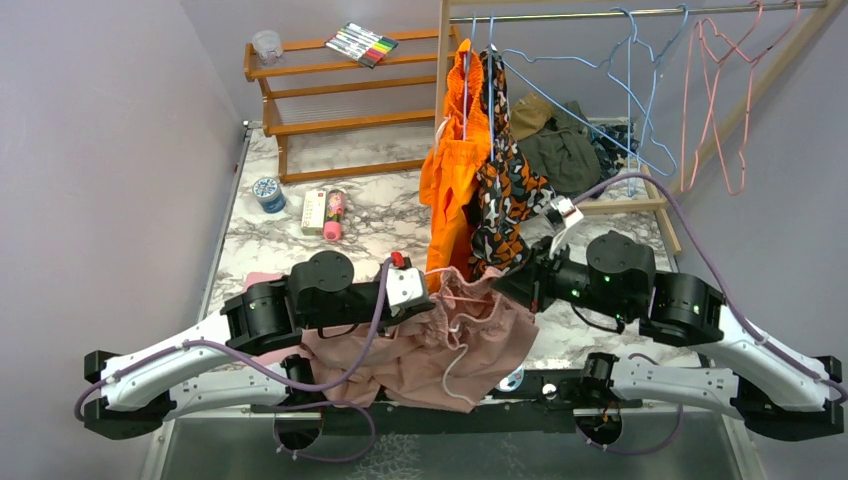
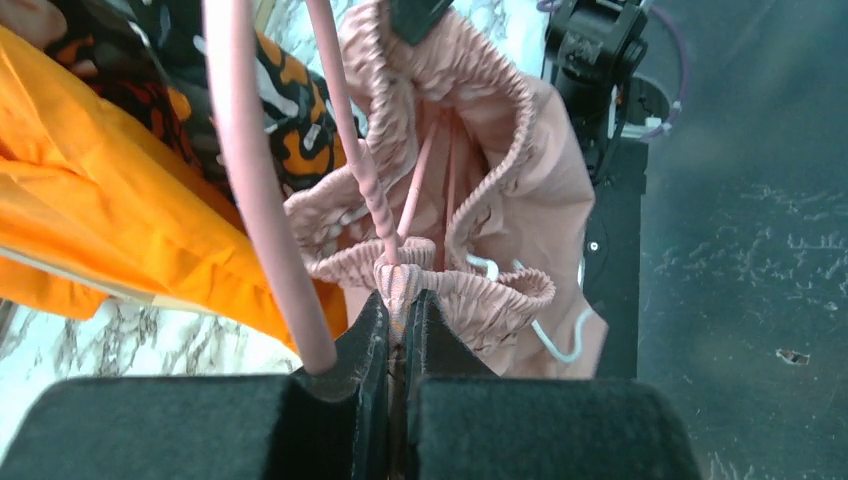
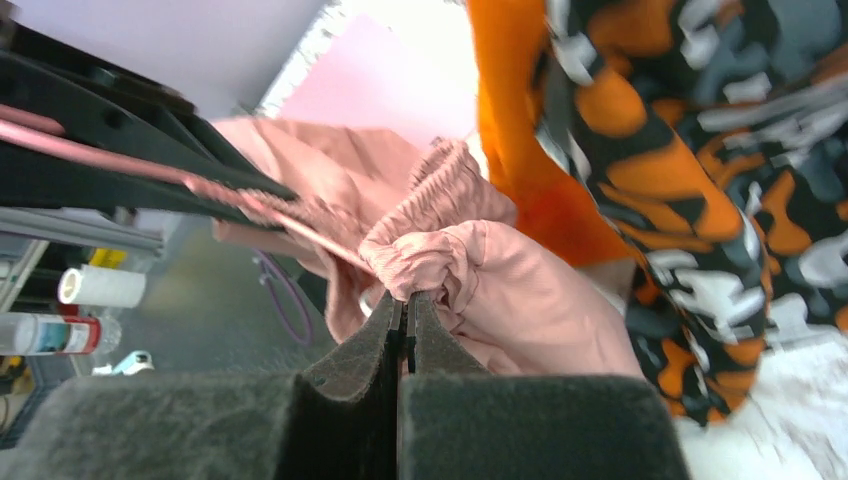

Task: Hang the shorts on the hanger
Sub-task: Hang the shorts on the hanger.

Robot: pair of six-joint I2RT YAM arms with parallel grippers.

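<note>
So the shorts (image 1: 450, 340) are sitting between the two arms at the near edge of the bench (image 1: 380, 215), held up by the top. The rest is sagging down in a soft heap and spilling over the front edge. They're a big dusty-pink pair, matte fabric, all crumpled and folded. The waistband (image 2: 500, 130) is gathered elastic, really ruffled and ribbed, and in the left wrist view it's being pulled open into a loop so you're looking down inside. A white drawstring (image 1: 455, 370) is dangling out in a loose curl down the front.

The left claw (image 2: 400, 310) is pinching tight on a bunched bit of waistband, with barely a sliver showing between the fingers. The right claw (image 3: 408, 305) is clamping fully closed on another puckered fold of the same band, on the far side of the opening.

The hanger (image 2: 365, 170) is thin pink wire. Its twisted neck is running right down to the spot where the left claw is biting the fabric, and thinner pink wires are going on down inside the waist opening. I can't tell whether the left claw is also gripping the wire.

Right behind the shorts, an orange garment (image 1: 450, 180) and a camo garment (image 1: 505, 200) are hanging from the rail (image 1: 600, 14), and the bottom of the camo one is brushing close to the right claw.
</note>
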